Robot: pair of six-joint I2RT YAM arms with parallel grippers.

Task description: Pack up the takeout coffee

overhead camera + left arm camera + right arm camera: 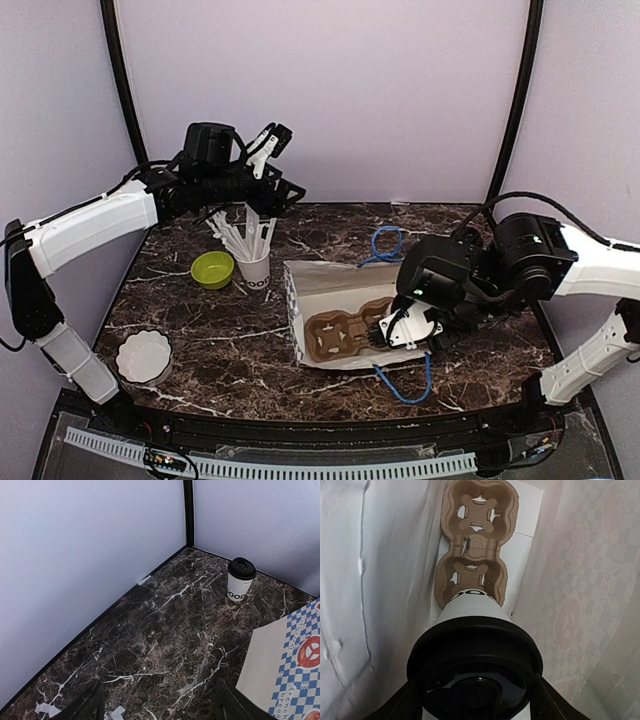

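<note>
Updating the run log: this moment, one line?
right end effector: holding black-lidded white paper cup at brown pulp carrier | left end effector: open

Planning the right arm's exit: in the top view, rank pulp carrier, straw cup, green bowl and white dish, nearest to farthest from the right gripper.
1. Pulp carrier, in the bag, beside the right gripper.
2. Straw cup, left of the bag.
3. Green bowl, farther left.
4. White dish, front left corner.

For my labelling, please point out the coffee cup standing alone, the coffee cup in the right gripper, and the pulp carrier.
standing coffee cup point(240, 585): left wrist view, white side wall.
held coffee cup point(475, 662): right wrist view, black lid.
pulp carrier point(481, 550): right wrist view, bridge between its sockets.
</note>
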